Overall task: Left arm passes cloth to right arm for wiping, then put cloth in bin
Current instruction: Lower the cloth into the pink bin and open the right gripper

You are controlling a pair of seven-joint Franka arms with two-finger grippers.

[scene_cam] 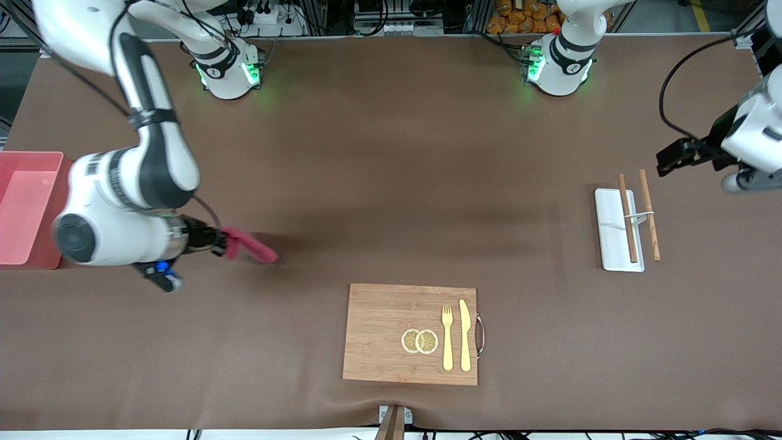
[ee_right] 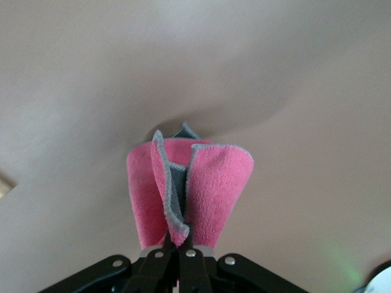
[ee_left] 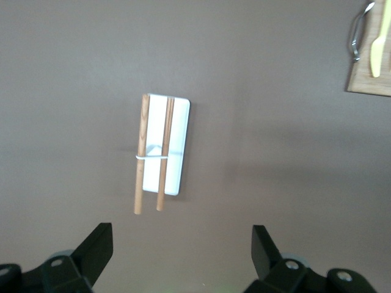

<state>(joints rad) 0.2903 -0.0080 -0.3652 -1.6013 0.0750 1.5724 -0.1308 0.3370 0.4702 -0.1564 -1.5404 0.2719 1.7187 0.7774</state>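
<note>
right gripper [scene_cam: 221,242]: clamped tight on cloth [scene_cam: 250,245], well above bare table just beside bin [scene_cam: 32,160] | cloth: long axis lies 9-to-3 in front view, free end toward 3 o'clock, at 10 o'clock of wooden board [scene_cam: 379,342] | left gripper [ee_left: 182,251]: spread wide, holding nothing, waiting over table near white tray [scene_cam: 611,227].

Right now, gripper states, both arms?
Left gripper: open, empty, over the table near the white tray.
Right gripper: shut on the cloth, beside the bin.
</note>
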